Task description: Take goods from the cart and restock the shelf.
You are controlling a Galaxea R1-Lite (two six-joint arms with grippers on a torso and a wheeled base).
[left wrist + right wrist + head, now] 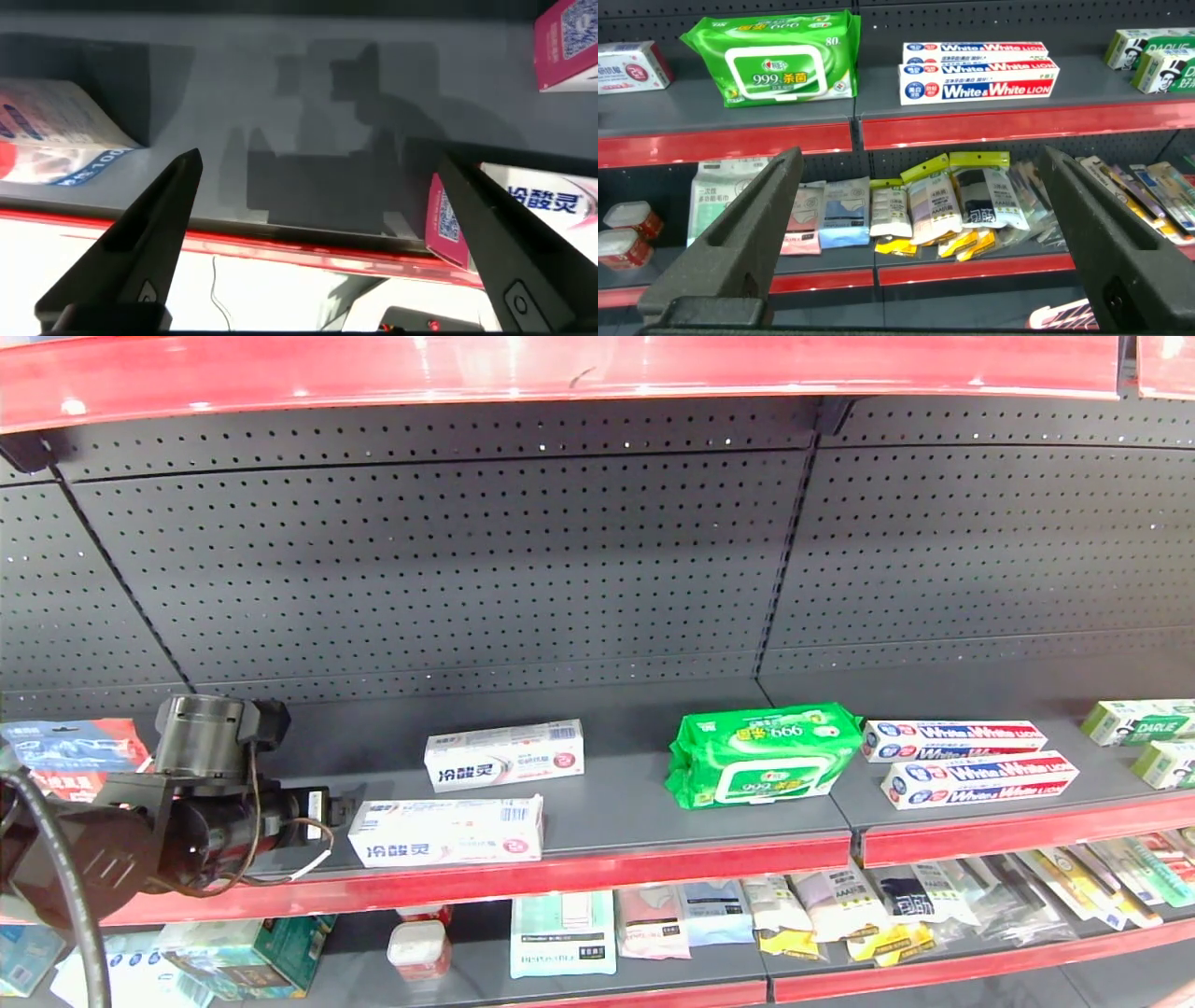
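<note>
Two white toothpaste boxes lie on the grey shelf [644, 803]: one farther back [504, 754] and one at the red front edge [446, 831]. My left gripper [344, 807] hovers at the shelf's front edge, just left of the front box, open with nothing between its fingers. In the left wrist view the left gripper [320, 163] frames bare shelf, and the front box's end [448, 219] sits just inside one finger. My right gripper [922, 154] is open and empty, held back from the shelving, facing the green wipes pack [775, 56] and the lower shelf.
A green wipes pack [761, 753] lies mid-shelf, with two long red-and-blue toothpaste boxes [976, 779] and green boxes [1134, 721] to its right. A blue-and-red bag [70, 751] lies at far left. The lower shelf [653, 980] holds several packets and small jars.
</note>
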